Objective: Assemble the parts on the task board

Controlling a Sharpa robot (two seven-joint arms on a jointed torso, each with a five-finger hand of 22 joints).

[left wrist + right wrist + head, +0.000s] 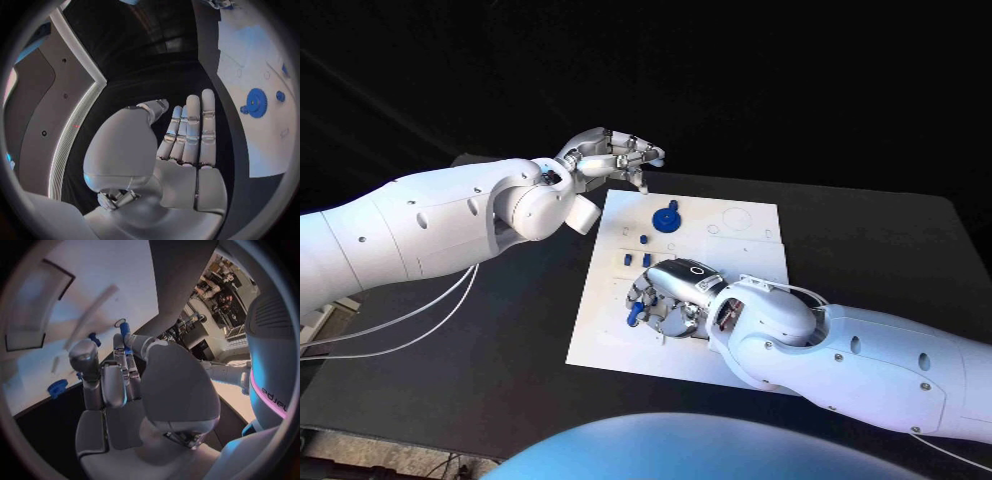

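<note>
Fingers of the right hand [668, 295] curve down onto the near half of the task board [740, 250], curled around a single small blue part. One blue piece [635, 313] shows just beside the fingertips on their outer side; the hand is holding it. In the right wrist view a short blue peg [124, 329] stands out past the fingertips, its long axis roughly in line with the fingers, and a blue toothed piece [57, 387] lies on the board off to the side of the hand.

Beyond that hand, toward the far half of the board, a blue gear [668, 217] lies flat on the white plate, with three small blue pegs [646, 259] between it and the right hand.

Farthest off, the left hand [615, 155] hangs above the board's far corner, holding nothing, its fingers straight and side by side in the left wrist view.
</note>
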